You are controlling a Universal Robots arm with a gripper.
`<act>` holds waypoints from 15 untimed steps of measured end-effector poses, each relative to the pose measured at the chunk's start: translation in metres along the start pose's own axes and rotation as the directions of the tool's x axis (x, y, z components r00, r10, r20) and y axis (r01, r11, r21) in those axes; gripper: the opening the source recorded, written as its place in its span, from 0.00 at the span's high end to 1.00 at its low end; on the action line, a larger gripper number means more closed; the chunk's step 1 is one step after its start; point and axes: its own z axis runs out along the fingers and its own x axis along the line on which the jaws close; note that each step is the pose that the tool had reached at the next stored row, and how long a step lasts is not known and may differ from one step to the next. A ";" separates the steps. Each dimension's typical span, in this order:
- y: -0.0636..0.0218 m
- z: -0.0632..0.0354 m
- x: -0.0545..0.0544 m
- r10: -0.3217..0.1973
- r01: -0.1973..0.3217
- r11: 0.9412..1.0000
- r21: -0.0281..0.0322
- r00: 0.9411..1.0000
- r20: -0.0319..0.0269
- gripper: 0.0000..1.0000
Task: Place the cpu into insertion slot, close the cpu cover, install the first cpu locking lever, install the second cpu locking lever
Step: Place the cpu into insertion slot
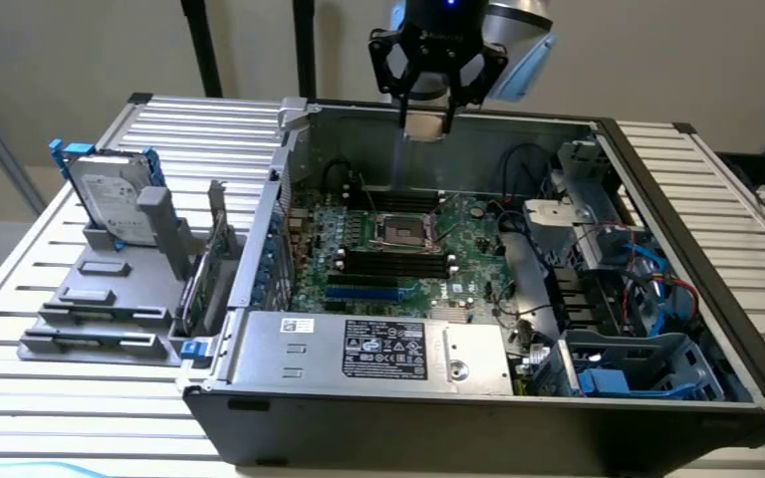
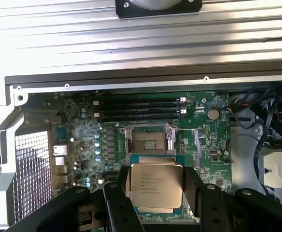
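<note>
My gripper (image 1: 425, 127) hangs above the open computer case, over its far wall. Its black fingers (image 2: 120, 193) are shut on the edges of the cpu (image 2: 155, 186), a pale silvery-beige square chip held flat, face toward the wrist camera. In the exterior view the cpu (image 1: 425, 123) shows as a pale patch between the fingertips. The insertion slot (image 1: 402, 232) is uncovered on the green board, well below the gripper; in the wrist view the insertion slot (image 2: 148, 142) lies just beyond the held chip. The cpu cover (image 1: 405, 206) looks raised at the slot's far side.
A grey labelled power-supply box (image 1: 370, 349) fills the case's near side. Black memory slots (image 1: 389, 264) run between it and the socket. Cables and a blue drive cage (image 1: 636, 373) crowd the exterior view's right. A hard drive (image 1: 111, 194) stands in a rack outside, left.
</note>
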 end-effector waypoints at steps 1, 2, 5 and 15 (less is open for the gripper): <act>-0.0001 0.0010 0.000 0.018 -0.018 1.000 0.000 1.000 0.001 0.46; -0.0001 0.0019 0.000 0.036 -0.036 0.999 -0.001 0.999 0.003 0.46; -0.0004 0.0049 0.000 0.090 -0.090 0.996 -0.002 0.996 0.006 0.46; -0.0011 0.0150 0.000 0.269 -0.269 0.963 -0.008 0.963 0.019 0.46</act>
